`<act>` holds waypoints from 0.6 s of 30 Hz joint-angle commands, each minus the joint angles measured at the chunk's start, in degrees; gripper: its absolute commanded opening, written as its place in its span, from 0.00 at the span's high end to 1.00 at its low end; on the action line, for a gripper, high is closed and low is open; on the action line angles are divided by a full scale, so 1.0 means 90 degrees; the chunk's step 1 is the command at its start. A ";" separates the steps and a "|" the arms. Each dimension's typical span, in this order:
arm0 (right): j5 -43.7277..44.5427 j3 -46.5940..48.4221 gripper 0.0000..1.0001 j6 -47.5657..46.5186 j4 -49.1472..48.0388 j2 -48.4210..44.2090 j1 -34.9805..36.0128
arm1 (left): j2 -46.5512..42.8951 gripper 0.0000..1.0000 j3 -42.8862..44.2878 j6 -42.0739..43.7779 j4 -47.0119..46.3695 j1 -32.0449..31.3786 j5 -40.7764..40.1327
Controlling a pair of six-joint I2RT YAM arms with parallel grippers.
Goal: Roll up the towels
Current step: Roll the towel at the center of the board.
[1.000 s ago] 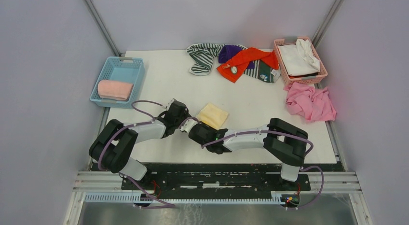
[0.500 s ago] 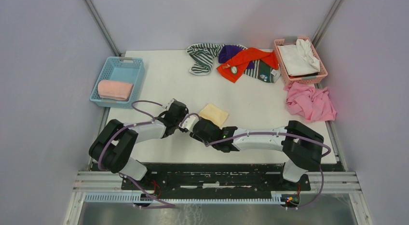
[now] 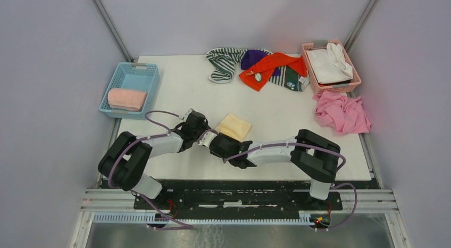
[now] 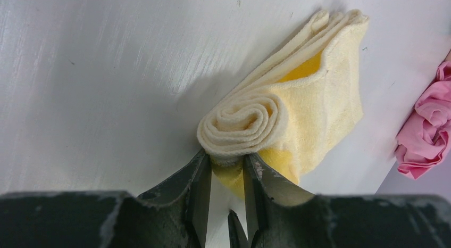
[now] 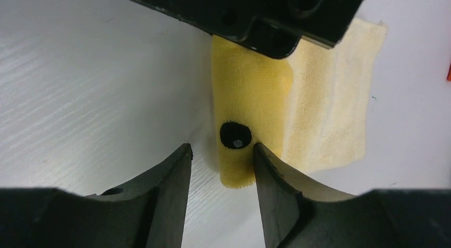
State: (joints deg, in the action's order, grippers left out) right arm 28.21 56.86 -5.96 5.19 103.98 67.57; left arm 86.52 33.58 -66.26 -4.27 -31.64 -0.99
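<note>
A pale yellow towel [image 3: 234, 126] lies near the table's front middle, partly rolled from its near end. In the left wrist view the roll [image 4: 244, 125] shows as a spiral, and my left gripper [image 4: 226, 158] is shut on its end. My right gripper [image 5: 222, 149] is open at the roll's other end [image 5: 239, 168], which sits between its fingers against the right one. In the top view both grippers meet, left [image 3: 203, 136] and right [image 3: 215, 143]. Striped [image 3: 222, 60], purple [image 3: 251, 57] and orange-red [image 3: 268, 67] towels lie piled at the back.
A blue basket [image 3: 133, 65] at the left holds a folded light pink towel [image 3: 127, 98]. A pink basket [image 3: 331, 89] at the back right holds white cloth. A crumpled pink towel [image 3: 343, 112] lies at the right edge.
My right arm's elbow swung out to the right and came back, and its jaws widened a little. The left gripper kept its hold on the yellow roll.
</note>
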 commanded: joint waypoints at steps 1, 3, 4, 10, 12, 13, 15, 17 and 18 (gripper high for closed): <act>0.0124 0.0030 0.46 -0.0033 -0.0017 0.0062 -0.0151 | 0.0162 0.65 -0.0192 0.0092 0.0928 -0.0004 -0.0432; 0.0158 0.0012 0.46 -0.0046 -0.0027 -0.0022 -0.0194 | 0.0165 0.66 -0.0192 0.0101 0.0931 0.0001 -0.0418; 0.0123 0.0000 0.46 -0.0055 -0.0022 -0.0093 -0.0207 | 0.0162 0.66 -0.0196 0.0106 0.0932 0.0001 -0.0417; -0.0581 0.0133 0.46 -0.0016 0.0250 -0.0588 -0.0339 | 0.0150 0.66 -0.0196 0.0118 0.0933 0.0009 -0.0414; -0.0642 0.0145 0.46 -0.0070 0.0232 -0.0663 -0.0352 | 0.0139 0.65 -0.0180 0.0142 0.0933 0.0001 -0.0408; -0.0635 0.0152 0.46 -0.0101 0.0218 -0.0669 -0.0363 | 0.0138 0.65 -0.0178 0.0136 0.0939 0.0008 -0.0407; -0.0669 0.0167 0.46 -0.0137 0.0235 -0.0644 -0.0413 | 0.0142 0.65 -0.0167 0.0148 0.0936 0.0004 -0.0407; -0.0739 0.0224 0.46 -0.0156 0.0292 -0.0516 -0.0462 | 0.0142 0.66 -0.0161 0.0147 0.0934 0.0009 -0.0399; -0.0758 0.0257 0.46 -0.0173 0.0331 -0.0462 -0.0475 | 0.0145 0.65 -0.0166 0.0149 0.0941 0.0008 -0.0391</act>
State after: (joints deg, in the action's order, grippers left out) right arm 22.79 56.88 -6.52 7.33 100.03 64.01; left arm 86.52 33.58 -66.24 -4.25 -31.64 -1.02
